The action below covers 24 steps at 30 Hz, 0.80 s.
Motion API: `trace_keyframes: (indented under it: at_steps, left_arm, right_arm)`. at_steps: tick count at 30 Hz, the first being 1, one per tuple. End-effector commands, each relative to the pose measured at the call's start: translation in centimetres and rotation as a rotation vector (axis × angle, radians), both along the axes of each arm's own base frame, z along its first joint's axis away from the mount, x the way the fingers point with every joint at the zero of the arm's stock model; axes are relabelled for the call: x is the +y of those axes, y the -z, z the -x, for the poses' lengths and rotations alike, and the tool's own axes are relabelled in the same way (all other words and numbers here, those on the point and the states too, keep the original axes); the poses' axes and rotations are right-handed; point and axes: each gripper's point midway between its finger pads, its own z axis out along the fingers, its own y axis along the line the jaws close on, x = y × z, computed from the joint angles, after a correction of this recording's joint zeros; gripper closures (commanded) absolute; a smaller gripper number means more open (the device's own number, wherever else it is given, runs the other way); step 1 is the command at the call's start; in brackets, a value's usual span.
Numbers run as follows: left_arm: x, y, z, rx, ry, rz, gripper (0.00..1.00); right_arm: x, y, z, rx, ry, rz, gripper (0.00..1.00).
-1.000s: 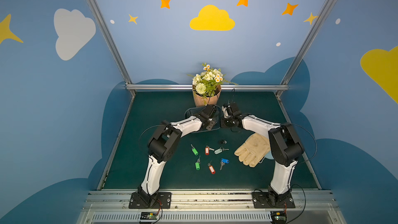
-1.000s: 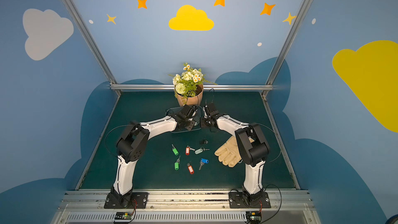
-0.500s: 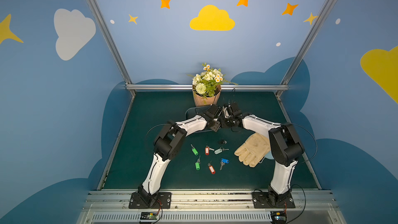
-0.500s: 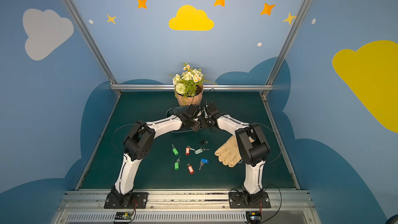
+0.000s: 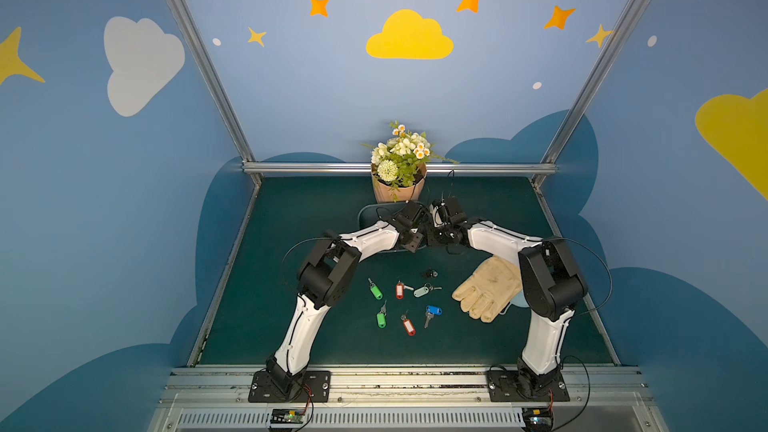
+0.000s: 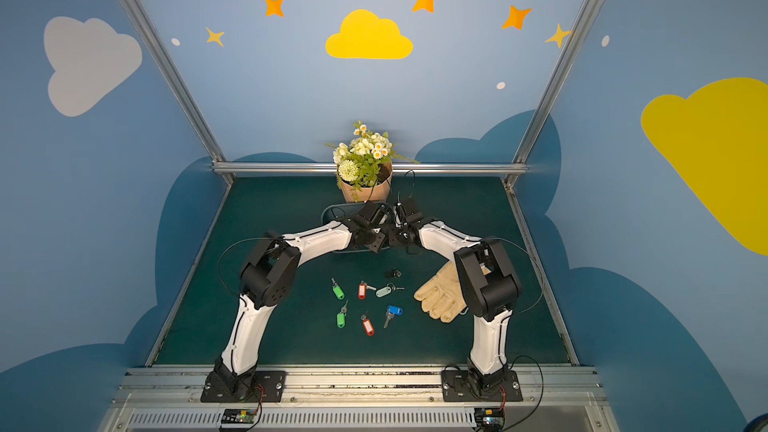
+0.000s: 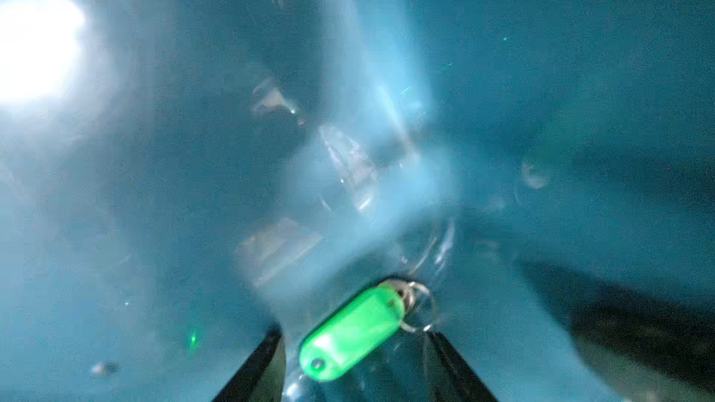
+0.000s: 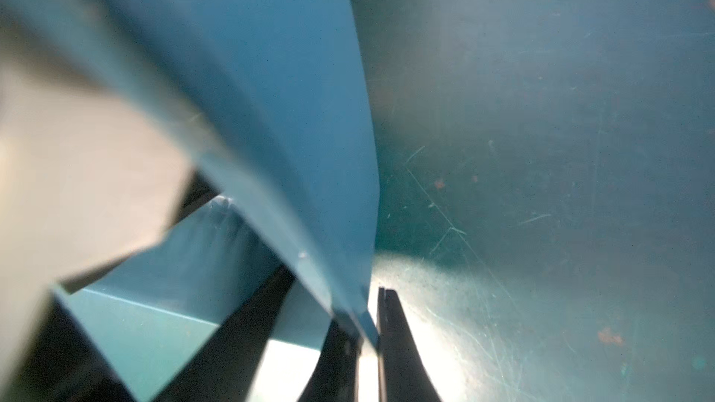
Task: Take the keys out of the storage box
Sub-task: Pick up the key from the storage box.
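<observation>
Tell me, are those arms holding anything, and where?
The right tool pinches the storage box by its rim. The left tool stands open around a green-tagged key, not gripping it.

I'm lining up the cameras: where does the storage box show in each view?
In both top views: the storage box sits centre-frame, mostly covered, only part of its rim showing, right before the flower pot.
Left wrist: its blurred translucent inside fills the picture.
Right wrist: its blue wall stands between the right gripper's fingers.
Shared landmark: the flower pot, clear only in the top views.
</observation>
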Motion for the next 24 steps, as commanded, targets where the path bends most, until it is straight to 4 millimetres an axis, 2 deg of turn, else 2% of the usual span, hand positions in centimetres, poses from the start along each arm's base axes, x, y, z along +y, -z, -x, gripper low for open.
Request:
trace_keyframes:
  at_steps: [1,6,10,13,18,24]
  left_arm:
    - [2.9,1.5,0.8,0.052,-0.046,-0.050,0.37]
    - [4.1,1.7,0.8,0.054,-0.087,-0.083,0.45]
    - [4.9,1.5,0.6,0.059,-0.114,-0.087,0.46]
    - [3.5,0.4,0.9,0.065,-0.097,-0.030,0.38]
    - [0.8,-1.5,2.1,0.098,-0.116,0.077,0.36]
    - [0.4,-0.2,2.3,0.179,-0.267,0.208,0.36]
  right_arm:
    - [0.0,-1.8,-0.1,-0.047,0.000,0.001,1.00]
    - [-0.1,-1.8,-0.1,-0.048,0.002,-0.002,1.00]
    - [-0.1,-2.0,0.0,-0.053,0.002,-0.003,1.00]
    - [-0.1,-1.9,0.0,-0.055,0.003,-0.004,1.00]
    - [-0.1,-1.9,-0.1,-0.064,0.007,-0.011,1.00]
    - [0.2,-2.3,-0.2,-0.101,0.010,-0.058,1.00]
